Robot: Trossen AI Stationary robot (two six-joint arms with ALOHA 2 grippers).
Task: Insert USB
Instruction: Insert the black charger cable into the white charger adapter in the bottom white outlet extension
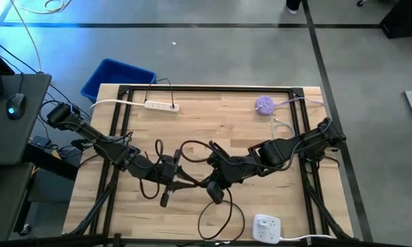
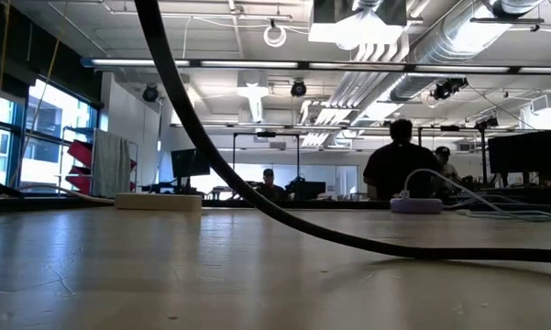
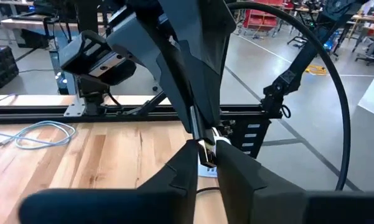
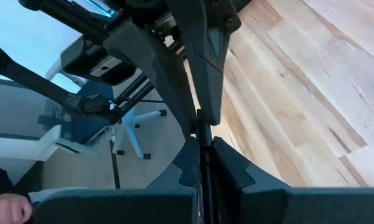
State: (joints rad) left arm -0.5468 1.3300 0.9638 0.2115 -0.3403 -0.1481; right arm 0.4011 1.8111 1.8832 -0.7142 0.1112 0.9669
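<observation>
My two grippers meet tip to tip over the middle of the table. My left gripper [image 1: 189, 177] comes from the left and is shut on a small pale plug [image 3: 206, 151]. My right gripper [image 1: 210, 177] comes from the right and is shut on the thin black end of a cable [image 4: 201, 134]. The black cable [image 1: 216, 213] lies in loops on the wood around and in front of both grippers. In the low view it arcs across the picture [image 2: 257, 197]. In each wrist view the other arm's fingers reach in from the far side, and the two held ends meet between them. My left gripper pinches the small pale plug [image 3: 206, 151] between its two fingertips. The fingers come roughly level from the table's left. The plug sticks out past the fingertips toward my right gripper. My right gripper pinches the thin black cable end [image 4: 201, 134] between its two fingertips. The fingers come slanting down from the table's right and lie along the end. It points toward my left gripper's fingers.
A white power strip [image 1: 161, 105] lies at the far left and a purple hub [image 1: 264, 104] with a pale cord at the far right. A white charger block [image 1: 266, 226] sits at the near edge. A blue bin [image 1: 116, 79] stands beyond the far left corner. People are in the room behind.
</observation>
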